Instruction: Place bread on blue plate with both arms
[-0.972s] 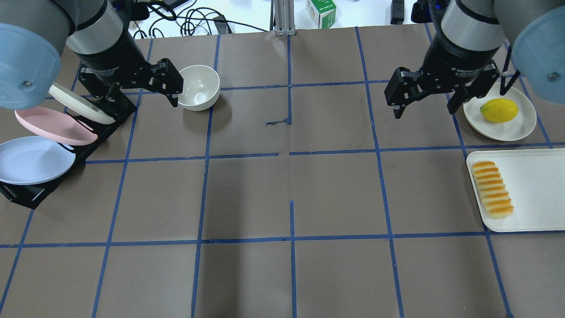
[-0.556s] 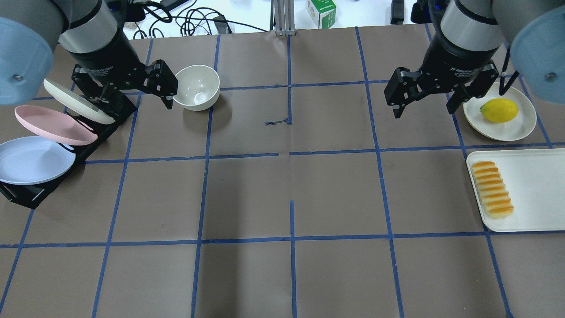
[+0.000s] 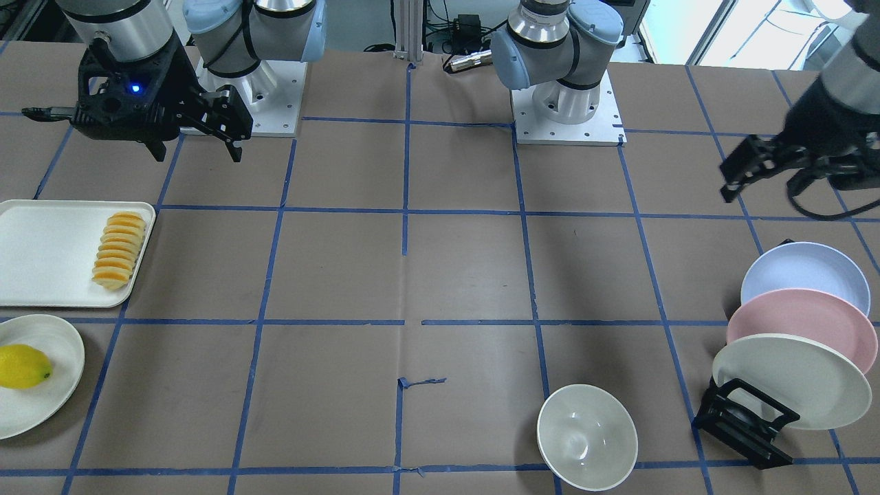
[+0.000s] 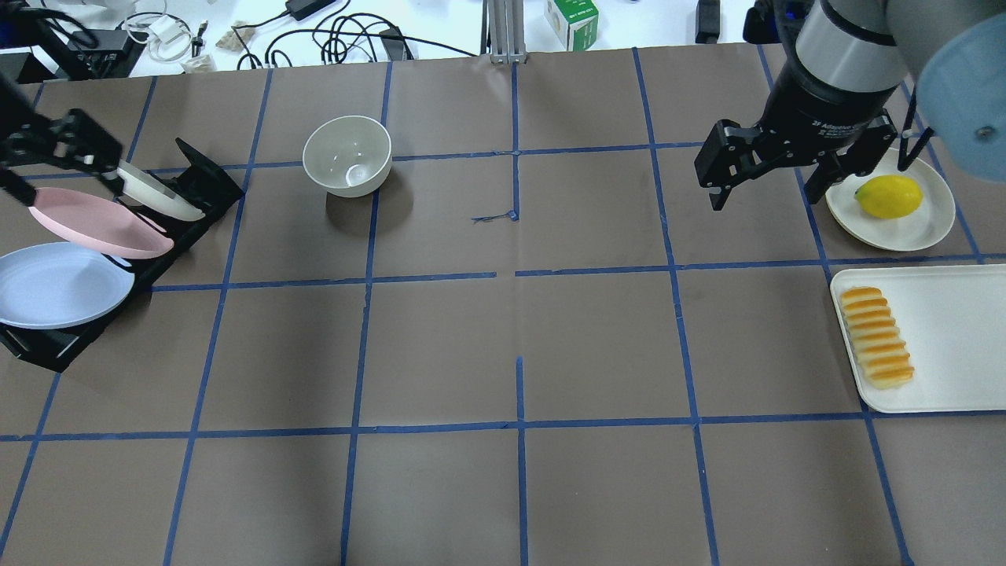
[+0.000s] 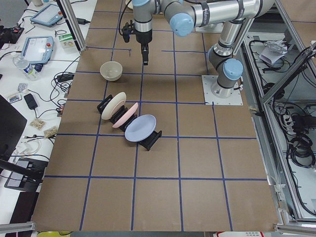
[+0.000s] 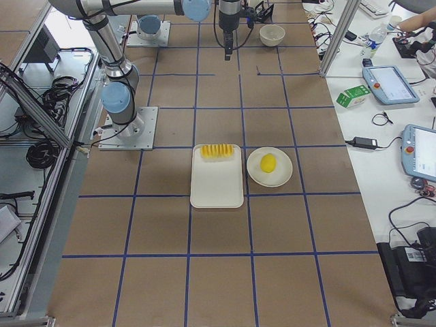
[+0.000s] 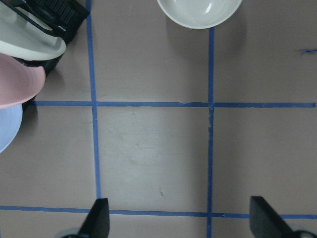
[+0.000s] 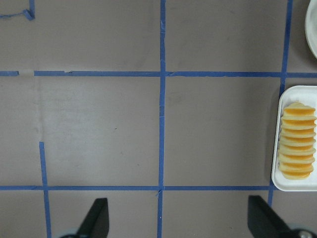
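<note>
Orange-crusted bread (image 4: 877,338) lying on white tray (image 4: 955,314) at 3 o'clock of the bench (image 4: 519,330) from overhead, blue plate (image 4: 59,284) propped in black rack (image 4: 43,352) at 9 o'clock, left tool (image 7: 181,220) and right tool (image 4: 766,196) both released, grasping nothing.

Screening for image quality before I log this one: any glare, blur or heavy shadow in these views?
Front-facing: the left end effector looks slightly smeared, and the windows top right are blown out. Overhead: soft dark bands cross the table, a glint sits in the bowl. Left wrist: pale bright patch mid-frame, soft image. Right wrist: the bread is sharp.
</note>
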Robot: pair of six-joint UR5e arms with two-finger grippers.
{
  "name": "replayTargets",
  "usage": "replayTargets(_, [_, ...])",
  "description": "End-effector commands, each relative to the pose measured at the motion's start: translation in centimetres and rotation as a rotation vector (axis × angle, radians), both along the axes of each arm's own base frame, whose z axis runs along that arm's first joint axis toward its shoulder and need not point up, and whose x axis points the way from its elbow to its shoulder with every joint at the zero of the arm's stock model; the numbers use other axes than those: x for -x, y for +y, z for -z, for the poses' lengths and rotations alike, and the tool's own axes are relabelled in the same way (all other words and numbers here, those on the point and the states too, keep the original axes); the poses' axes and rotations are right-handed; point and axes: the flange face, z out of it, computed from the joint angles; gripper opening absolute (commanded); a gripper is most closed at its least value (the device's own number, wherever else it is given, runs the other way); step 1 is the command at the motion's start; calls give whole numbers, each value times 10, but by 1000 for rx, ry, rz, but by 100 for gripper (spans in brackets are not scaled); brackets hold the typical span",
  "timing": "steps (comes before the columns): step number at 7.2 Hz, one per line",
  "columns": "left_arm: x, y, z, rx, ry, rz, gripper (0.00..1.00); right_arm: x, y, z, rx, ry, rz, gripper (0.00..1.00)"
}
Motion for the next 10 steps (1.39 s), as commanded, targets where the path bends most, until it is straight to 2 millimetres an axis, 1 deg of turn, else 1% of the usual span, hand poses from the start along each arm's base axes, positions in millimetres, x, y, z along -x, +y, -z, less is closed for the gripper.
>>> replayTargets(1, [-125, 30, 23, -43, 1, -164, 100, 67, -8, 23, -38, -9, 89, 100])
replayTargets(2, [-146, 25, 51, -98, -10, -200, 100, 111, -12, 40, -22, -11, 63, 100])
replayTargets(3, [-175, 15, 80, -96, -93, -240, 100, 150, -12, 68, -13, -6, 34, 100])
replayTargets(4, [-193, -2, 108, -45, -135, -277, 100, 172, -10, 86, 22, 7, 17, 100])
replayTargets(5, [-208, -14, 132, -23, -154, -281, 100, 175, -7, 101, 19, 8, 21, 100])
replayTargets(6, [-214, -19, 154, -45, -141, -306, 100, 183, -4, 123, -11, 9, 39, 100])
replayTargets(7, [-219, -22, 171, -60, -136, -338, 100, 197, -6, 144, -10, 12, 53, 100])
replayTargets(8, [-226, -20, 179, -106, -182, -345, 97, 215, -3, 159, 3, 16, 40, 100])
replayTargets(9, [-239, -13, 189, -129, -185, -371, 85, 221, 7, 176, -20, -3, 41, 100])
replayTargets(10, [-245, -12, 197, -136, -174, -380, 67, 226, 15, 195, -37, -11, 56, 100])
